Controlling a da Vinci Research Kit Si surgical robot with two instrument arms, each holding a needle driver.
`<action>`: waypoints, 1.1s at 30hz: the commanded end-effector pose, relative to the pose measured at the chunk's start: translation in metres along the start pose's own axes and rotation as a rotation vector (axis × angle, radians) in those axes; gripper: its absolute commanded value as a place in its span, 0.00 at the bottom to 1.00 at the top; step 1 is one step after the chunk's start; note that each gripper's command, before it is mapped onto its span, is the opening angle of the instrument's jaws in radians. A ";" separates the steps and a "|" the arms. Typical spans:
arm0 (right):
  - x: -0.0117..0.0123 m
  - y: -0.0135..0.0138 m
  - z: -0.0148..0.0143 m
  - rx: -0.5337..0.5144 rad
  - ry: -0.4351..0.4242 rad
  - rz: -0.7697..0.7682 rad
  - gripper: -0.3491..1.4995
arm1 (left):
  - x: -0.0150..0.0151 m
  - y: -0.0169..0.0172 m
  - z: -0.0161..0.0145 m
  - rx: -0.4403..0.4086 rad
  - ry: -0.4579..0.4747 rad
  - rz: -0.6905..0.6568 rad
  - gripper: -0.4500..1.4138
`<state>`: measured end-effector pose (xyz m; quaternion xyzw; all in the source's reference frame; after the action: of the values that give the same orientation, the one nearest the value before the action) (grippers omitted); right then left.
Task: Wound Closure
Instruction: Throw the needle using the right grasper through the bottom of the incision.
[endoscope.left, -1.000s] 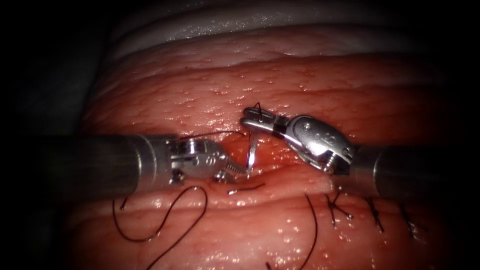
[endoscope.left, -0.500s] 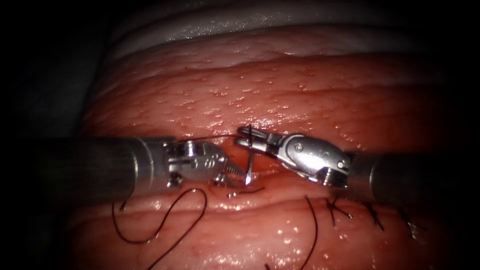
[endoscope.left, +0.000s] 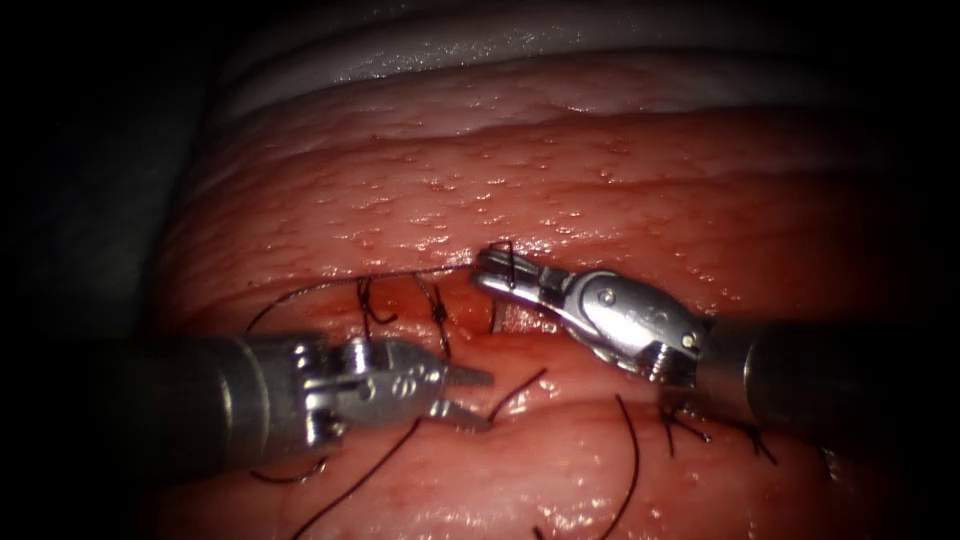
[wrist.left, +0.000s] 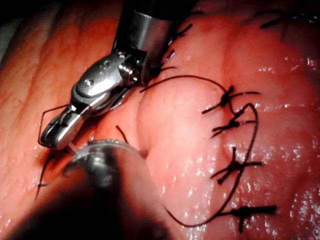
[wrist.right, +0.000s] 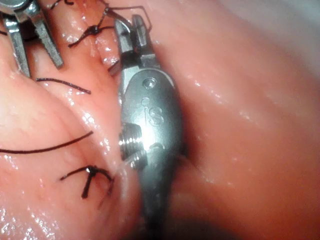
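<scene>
The right tool (endoscope.left: 495, 268) has its jaws shut on the curved needle (endoscope.left: 493, 314) near its tail end. The needle's short visible part runs down from the jaws into the open cut (endoscope.left: 520, 325), and its point is hidden in the tissue (endoscope.left: 560, 170). Dark thread (endoscope.left: 400, 278) leads left from those jaws. The left tool (endoscope.left: 466, 393) lies lower and to the left, jaws open and holding nothing. In the right wrist view the right tool (wrist.right: 131, 30) grips beside the left tool's open jaws. In the left wrist view the right tool (wrist.left: 56, 134) shows thread looped at its tip.
Tied stitches (endoscope.left: 437, 312) sit left of the needle and more stitches (endoscope.left: 680, 422) under the right shaft. Loose thread (endoscope.left: 630, 460) curls over the near tissue. Several knotted stitches (wrist.left: 231, 120) line the closed part. Pale, folded tissue borders the far edge.
The right tool has come down and carried the needle deeper into the cut. The left tool has drawn back down and left, away from the needle, uncovering two stitches.
</scene>
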<state>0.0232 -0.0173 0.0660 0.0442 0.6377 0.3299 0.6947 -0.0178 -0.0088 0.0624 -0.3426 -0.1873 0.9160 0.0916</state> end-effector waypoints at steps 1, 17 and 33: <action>-0.0003 0.0002 0.0005 0.008 -0.019 0.000 0.00 | 0.0000 0.0004 0.0011 -0.004 0.008 -0.001 0.25; 0.0007 0.0023 0.0006 0.037 -0.089 0.075 0.00 | -0.0001 0.0018 0.0040 -0.022 0.032 0.004 0.23; 0.0006 0.0025 0.0011 0.129 -0.162 0.286 0.00 | -0.0012 0.0035 0.0043 -0.020 0.033 0.023 0.22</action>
<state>0.0224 -0.0146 0.0663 0.2057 0.5861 0.3791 0.6858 -0.0194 -0.0135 0.0642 -0.3604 -0.1911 0.9094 0.0810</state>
